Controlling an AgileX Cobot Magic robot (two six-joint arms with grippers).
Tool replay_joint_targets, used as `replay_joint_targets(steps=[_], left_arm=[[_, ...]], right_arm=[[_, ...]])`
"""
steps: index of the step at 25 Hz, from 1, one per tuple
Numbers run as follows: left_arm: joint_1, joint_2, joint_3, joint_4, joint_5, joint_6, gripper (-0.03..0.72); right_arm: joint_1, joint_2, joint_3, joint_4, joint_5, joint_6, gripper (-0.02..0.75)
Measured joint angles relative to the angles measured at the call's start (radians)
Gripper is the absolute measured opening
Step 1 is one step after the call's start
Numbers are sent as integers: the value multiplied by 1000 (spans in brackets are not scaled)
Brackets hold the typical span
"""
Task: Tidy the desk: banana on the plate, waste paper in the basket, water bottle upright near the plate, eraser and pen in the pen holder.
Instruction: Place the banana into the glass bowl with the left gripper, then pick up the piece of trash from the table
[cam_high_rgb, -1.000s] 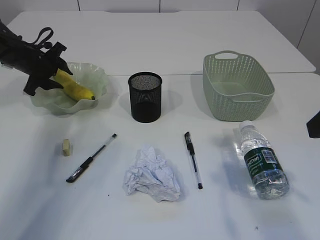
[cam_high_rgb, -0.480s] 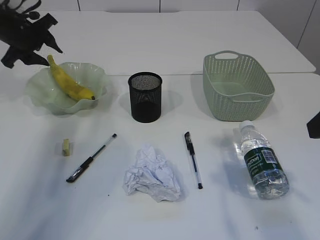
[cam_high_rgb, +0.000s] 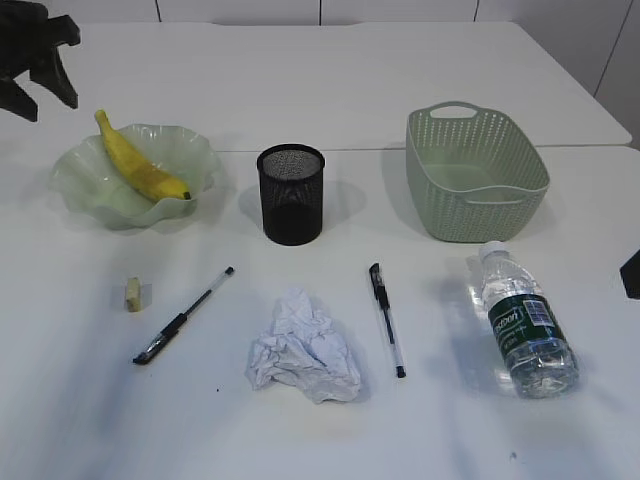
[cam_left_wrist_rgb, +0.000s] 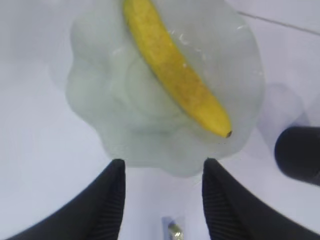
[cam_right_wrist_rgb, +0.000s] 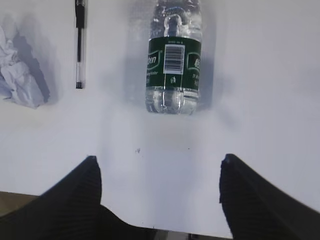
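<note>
Glossy translucent plate (cam_high_rgb: 75, 185); black wire-mesh pen holder (cam_high_rgb: 290, 195); matt perforated plastic basket (cam_high_rgb: 475, 175); crumpled white paper (cam_high_rgb: 303, 348); clear plastic bottle (cam_high_rgb: 525, 325); smooth white tabletop (cam_high_rgb: 450, 430).

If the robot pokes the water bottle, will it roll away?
Probably. The clear plastic water bottle with a green label lies on its round side on the smooth white table, so a sideways nudge likely rolls it. It looks full, so probably heavy, maybe slippery.
</note>
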Motion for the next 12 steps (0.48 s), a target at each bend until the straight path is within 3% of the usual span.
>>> replay_joint_targets(steps=[8,12], left_arm=[[0,-64,10,40,228,207,349],[0,-143,126,44,207,224,349]], right_arm=[[0,-33,0,10,38,0,549],[0,-53,0,37,46,0,549]])
